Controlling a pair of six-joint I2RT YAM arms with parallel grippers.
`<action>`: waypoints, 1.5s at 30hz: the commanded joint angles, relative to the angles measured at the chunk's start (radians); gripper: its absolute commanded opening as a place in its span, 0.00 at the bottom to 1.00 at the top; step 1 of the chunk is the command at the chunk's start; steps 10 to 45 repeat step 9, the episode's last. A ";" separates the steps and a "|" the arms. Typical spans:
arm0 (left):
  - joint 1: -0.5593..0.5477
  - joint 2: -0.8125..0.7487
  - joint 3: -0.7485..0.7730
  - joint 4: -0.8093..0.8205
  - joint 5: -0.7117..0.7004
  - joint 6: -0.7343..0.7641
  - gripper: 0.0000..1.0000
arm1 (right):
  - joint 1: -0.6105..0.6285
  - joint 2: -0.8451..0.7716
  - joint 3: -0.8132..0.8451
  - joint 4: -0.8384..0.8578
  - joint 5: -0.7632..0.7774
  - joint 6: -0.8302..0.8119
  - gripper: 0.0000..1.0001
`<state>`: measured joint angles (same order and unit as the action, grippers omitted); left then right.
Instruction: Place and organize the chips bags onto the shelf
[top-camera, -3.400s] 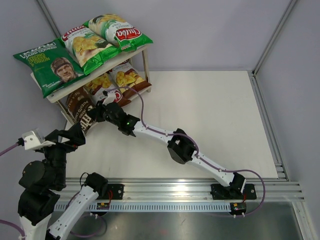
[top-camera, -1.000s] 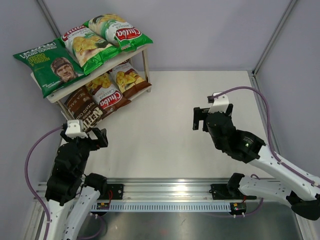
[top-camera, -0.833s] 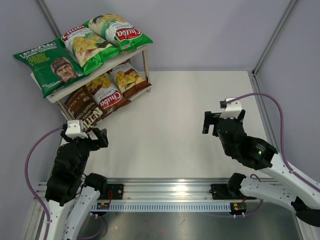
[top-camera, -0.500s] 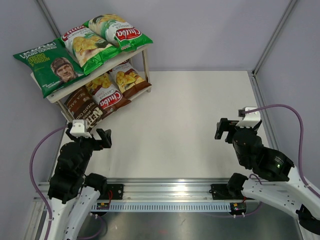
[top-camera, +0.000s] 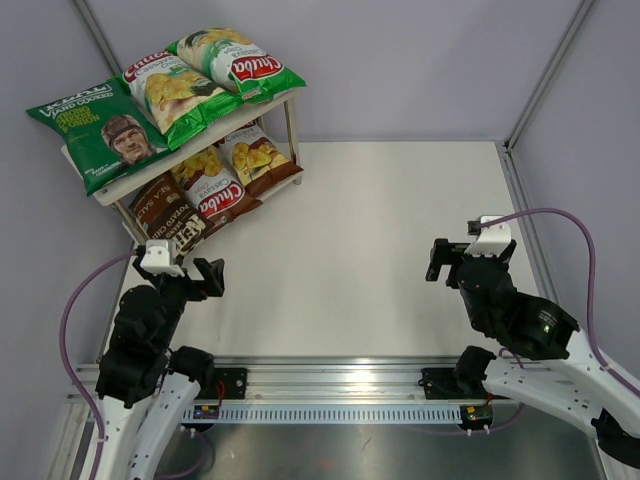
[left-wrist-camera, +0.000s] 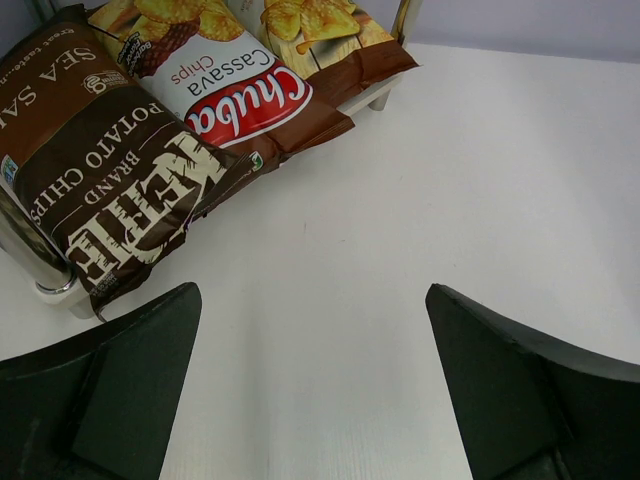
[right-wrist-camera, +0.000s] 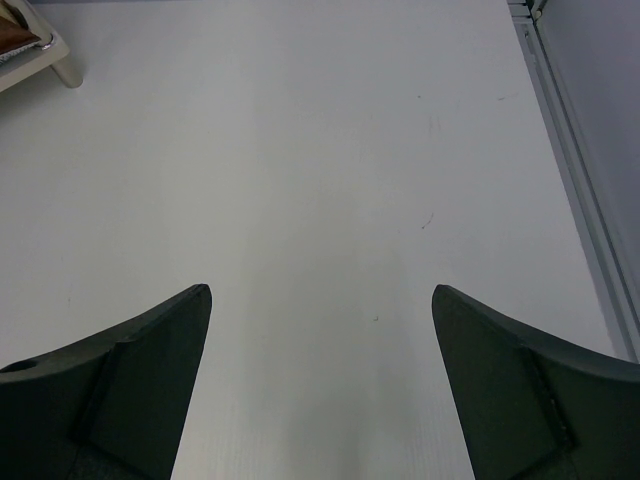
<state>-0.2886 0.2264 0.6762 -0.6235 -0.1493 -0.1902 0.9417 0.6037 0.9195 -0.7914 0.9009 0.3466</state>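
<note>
Right arm has pulled all the way back from the shelf's lower tier since a few seconds ago. The right gripper (top-camera: 448, 258) now hangs over the near right part of the table (top-camera: 380, 200), jaws spread wide with nothing in them. The left gripper (top-camera: 197, 276) has moved inward and down, near the table's left edge, also spread and empty. From the top, all six chips bags (top-camera: 235, 60) sit on the shelf (top-camera: 120, 187) in the far left corner. The dark green bag (top-camera: 100, 135) and two green-white Chuba bags (top-camera: 175, 92) are on the top board, overhanging its edges. The Kettle bag (top-camera: 168, 222) and two brown Chuba bags (top-camera: 212, 185) are on the lower board, poking out past its front. Lots of bare tabletop between the arms. Left wrist view: the Kettle bag's corner droops over the lower board's edge by a metal leg (left-wrist-camera: 30, 250), ahead-left of the left fingers (left-wrist-camera: 110, 390) and apart from them. Right wrist view: only white table between the right fingers (right-wrist-camera: 120, 390), with a shelf foot (right-wrist-camera: 66, 72) up in the top left corner and the table's rail (right-wrist-camera: 585, 200) running down the right side.
</note>
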 joint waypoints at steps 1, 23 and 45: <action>0.005 -0.019 -0.009 0.071 0.010 0.018 0.99 | 0.002 0.013 0.010 0.015 0.053 0.022 0.99; 0.005 -0.048 -0.029 0.085 0.008 0.029 0.99 | 0.002 0.027 0.013 0.018 0.055 0.035 1.00; 0.005 -0.048 -0.029 0.085 0.008 0.029 0.99 | 0.002 0.027 0.013 0.018 0.055 0.035 1.00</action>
